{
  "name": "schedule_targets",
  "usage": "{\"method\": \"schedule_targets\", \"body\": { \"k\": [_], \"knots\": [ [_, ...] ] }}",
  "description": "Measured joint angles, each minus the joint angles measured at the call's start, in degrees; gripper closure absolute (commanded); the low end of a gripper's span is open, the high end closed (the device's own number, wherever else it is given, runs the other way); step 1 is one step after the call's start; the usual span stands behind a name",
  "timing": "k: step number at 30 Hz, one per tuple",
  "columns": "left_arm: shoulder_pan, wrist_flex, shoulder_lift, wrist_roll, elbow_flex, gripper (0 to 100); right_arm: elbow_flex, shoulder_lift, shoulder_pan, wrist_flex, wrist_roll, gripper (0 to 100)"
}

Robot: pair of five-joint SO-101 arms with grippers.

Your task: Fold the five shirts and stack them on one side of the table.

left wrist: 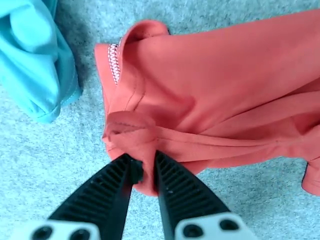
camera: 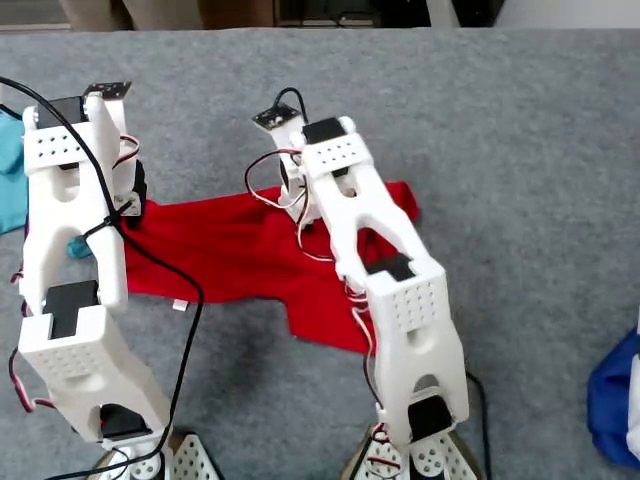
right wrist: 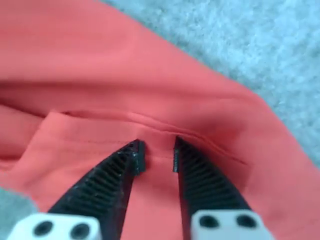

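One red shirt (camera: 230, 250) lies spread and rumpled across the middle of the bench (camera: 520, 150), under the two arms. Your left gripper (left wrist: 145, 167) is clamped on a bunched fold at the shirt's end nearest the left edge of the bench, close to what looks like the bottom hem. Its jaws stand almost together with cloth pinched between the tips. Your right gripper (right wrist: 156, 155) sits farther toward the right edge, jaws a little apart, tips down on the fabric beside a stitched seam, with nothing gripped. A teal shirt (left wrist: 35, 65) lies bundled at the left edge. A blue cloth (camera: 612, 400) sits at the right edge toward the near corner.

Treat the red shirt as light, limp and stretchy. Expect it to sag, drag on the fuzzy bench surface and slip from a shallow pinch. Take hold at hems and seams, where doubled cloth gives the jaws more to bite.
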State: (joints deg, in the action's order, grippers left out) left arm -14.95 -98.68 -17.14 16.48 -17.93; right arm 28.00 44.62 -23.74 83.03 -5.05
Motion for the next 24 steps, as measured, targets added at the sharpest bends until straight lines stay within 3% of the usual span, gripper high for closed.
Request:
{"method": "schedule_targets", "body": {
  "k": [6, 24],
  "knots": [
    [0.0, 0.0, 0.0, 0.0, 0.0, 98, 3.7, 2.1, 1.8, 1.4, 0.0, 98.9],
    [0.0, 0.0, 0.0, 0.0, 0.0, 98, 25.2, 3.2, 6.1, 18.0, -3.8, 98.6]
  ]
}}
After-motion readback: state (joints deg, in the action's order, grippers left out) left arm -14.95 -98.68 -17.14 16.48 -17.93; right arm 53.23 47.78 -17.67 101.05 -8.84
